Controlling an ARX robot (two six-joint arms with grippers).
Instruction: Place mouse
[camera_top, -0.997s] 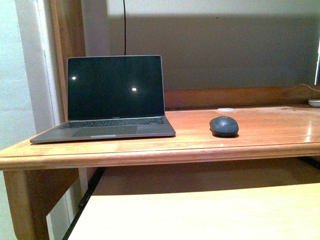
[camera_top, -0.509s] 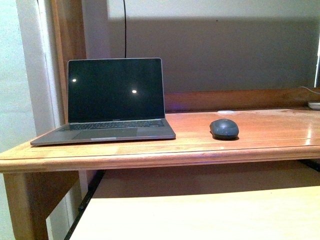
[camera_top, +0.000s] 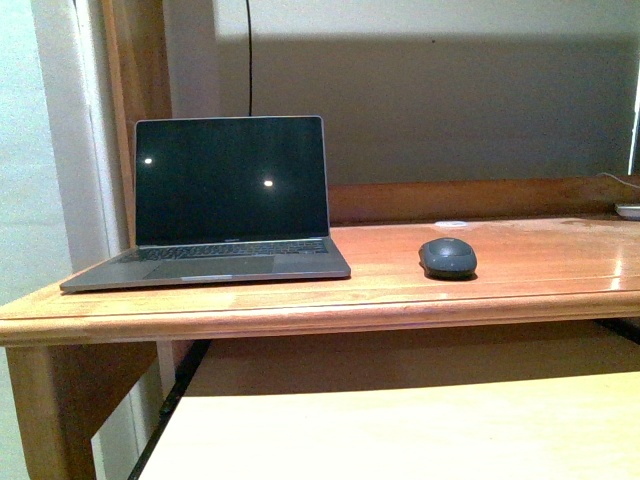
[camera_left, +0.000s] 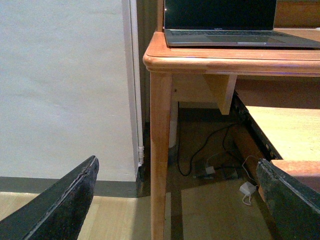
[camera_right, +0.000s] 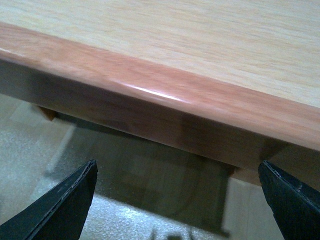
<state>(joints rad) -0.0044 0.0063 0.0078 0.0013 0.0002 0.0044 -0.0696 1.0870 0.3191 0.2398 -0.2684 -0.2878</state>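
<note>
Closest in, the wrist cameras: the left gripper (camera_left: 176, 161) hangs low beside the desk with its jaws spread wide and nothing between them. Past it stands the leg (camera_left: 161, 150) at the desk's left front corner, with cables (camera_left: 215, 167) lying on the floor underneath. The right gripper (camera_right: 176, 163) is gaping too, and it is empty. It looks onto the rounded reddish edge of a pale board (camera_right: 200, 35), and the shot is a little blurred. Neither arm shows from the front.

In the front view, a pale tray (camera_top: 400, 430) sits lowest and nearest, below the desk (camera_top: 300, 310). Up over the desk's front edge, the laptop (camera_top: 230, 180) sits at the left front corner. Its lid is up and its screen is dark apart from two small glints.

Here is the mouse (camera_top: 448, 257): it rests flat on the desktop, right of centre, nearer the front edge than the back. It is well apart from the laptop, and nothing is touching it.

Behind the mouse, near the back edge, lies a small white disc (camera_top: 451, 221). At the far right, by the back corner, a white gadget (camera_top: 628, 209) peeks into frame. A wooden rail (camera_top: 480, 198) runs along the back edge, and a dark cord (camera_top: 250, 55) drops down the wall behind the laptop.
</note>
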